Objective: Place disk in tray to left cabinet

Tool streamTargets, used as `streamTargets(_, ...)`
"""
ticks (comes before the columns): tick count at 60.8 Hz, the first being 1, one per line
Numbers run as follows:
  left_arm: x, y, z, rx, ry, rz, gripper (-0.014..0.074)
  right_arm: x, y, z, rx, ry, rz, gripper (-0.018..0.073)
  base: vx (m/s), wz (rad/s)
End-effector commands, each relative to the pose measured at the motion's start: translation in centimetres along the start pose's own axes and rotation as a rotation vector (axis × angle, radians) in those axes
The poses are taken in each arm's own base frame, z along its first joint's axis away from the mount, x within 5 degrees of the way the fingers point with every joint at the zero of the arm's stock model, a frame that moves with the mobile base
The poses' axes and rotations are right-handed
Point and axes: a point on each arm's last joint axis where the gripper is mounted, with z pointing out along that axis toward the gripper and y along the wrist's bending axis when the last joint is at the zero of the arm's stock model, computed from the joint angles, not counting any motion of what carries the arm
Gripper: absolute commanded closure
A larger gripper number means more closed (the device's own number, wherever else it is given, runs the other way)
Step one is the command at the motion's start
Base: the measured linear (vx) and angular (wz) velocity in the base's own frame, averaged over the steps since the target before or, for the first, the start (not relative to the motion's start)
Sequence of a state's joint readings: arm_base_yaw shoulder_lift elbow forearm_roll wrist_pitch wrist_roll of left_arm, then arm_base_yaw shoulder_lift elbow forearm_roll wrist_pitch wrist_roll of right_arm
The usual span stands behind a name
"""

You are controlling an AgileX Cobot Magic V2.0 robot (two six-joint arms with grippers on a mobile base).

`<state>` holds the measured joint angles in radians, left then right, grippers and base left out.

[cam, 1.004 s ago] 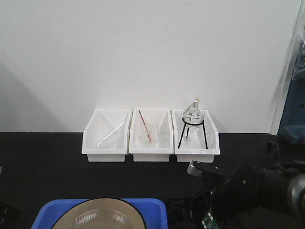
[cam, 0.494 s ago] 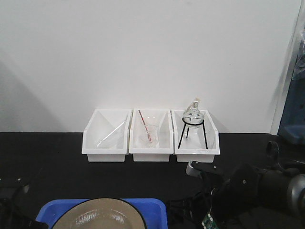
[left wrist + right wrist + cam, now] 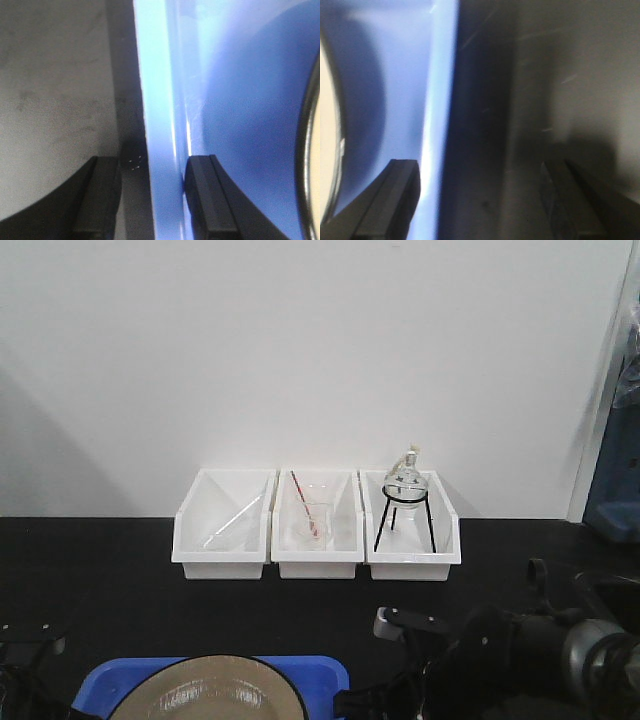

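Observation:
The blue tray (image 3: 110, 685) lies at the near edge of the black table with the tan, black-rimmed disk (image 3: 215, 695) resting in it. In the left wrist view my left gripper (image 3: 152, 200) is open and straddles the tray's left rim (image 3: 160, 125). Its inner finger (image 3: 205, 200) is against the rim's inside and its outer finger (image 3: 100, 200) stands a little off. The disk's edge (image 3: 311, 150) shows at far right. My right gripper (image 3: 482, 200) is wide open across the tray's right rim (image 3: 437, 125), and the disk (image 3: 326, 125) is at the left edge. The left cabinet is out of view.
Three white bins (image 3: 316, 525) stand in a row against the back wall. One holds a glass rod, one a beaker (image 3: 315, 523), one a round flask on a black tripod (image 3: 405, 495). My right arm (image 3: 500, 655) lies low at the front right.
The right arm has moved left and down to the tray's right side. The left arm has come into view at the bottom left beside the tray. Tray and disk have not moved.

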<state>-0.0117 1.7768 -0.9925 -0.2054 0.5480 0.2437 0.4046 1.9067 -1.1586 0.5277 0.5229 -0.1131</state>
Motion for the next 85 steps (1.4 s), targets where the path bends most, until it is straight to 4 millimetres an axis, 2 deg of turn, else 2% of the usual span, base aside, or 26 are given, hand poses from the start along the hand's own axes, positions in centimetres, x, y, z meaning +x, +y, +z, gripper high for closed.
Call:
streamTargets(1,-1.5,-0.3,-1.8,0.0,-0.104,-0.004,0.0164,-0.9,2.1,-1.5,-0.044,-0.09,-0.051,0.0006,0.0,0.0)
streamTargets(11,-1.5,-0.6,-1.8,0.027,-0.102,-0.041,0.0164,-0.2,3.2,-0.3,-0.048,-0.077,-0.064,0.0012,0.0,0.0)
streamTargets(22,-1.5,-0.7,-1.6,0.052,-0.106,-0.042,0.0164,-0.1,2.9,0.7,-0.042,-0.063,-0.022,0.0055,0.0,0.0)
streamTargets(34,-1.3,-0.9,-0.1,0.081,-0.067,-0.074,0.0164,-0.3,2.9,1.4,-0.065,-0.086,0.05,0.0098,0.0,0.0)
streamTargets(43,-1.3,-0.9,0.2,0.088,-0.063,-0.089,0.017,0.0,2.7,2.0,-0.063,-0.051,0.051,0.0137,0.0,0.0)
streamTargets(52,-1.3,-1.0,0.2,0.1,-0.06,-0.095,0.0249,0.2,2.8,2.2,-0.077,-0.027,0.082,0.0244,0.0,0.0)
streamTargets(69,-1.2,-1.8,0.1,0.18,-0.045,-0.186,0.0508,0.3,2.8,2.2,-0.082,-0.018,0.089,0.0496,0.0,0.0)
streamTargets(79,-1.2,-2.2,-0.1,0.229,-0.038,-0.227,0.0605,0.2,2.8,2.0,-0.083,-0.021,0.092,0.0566,0.0,0.0)
streamTargets(85,-1.4,-2.5,-0.2,0.264,-0.043,-0.263,0.0605,0.1,3.0,1.5,-0.092,-0.034,0.092,0.0569,0.0,0.0)
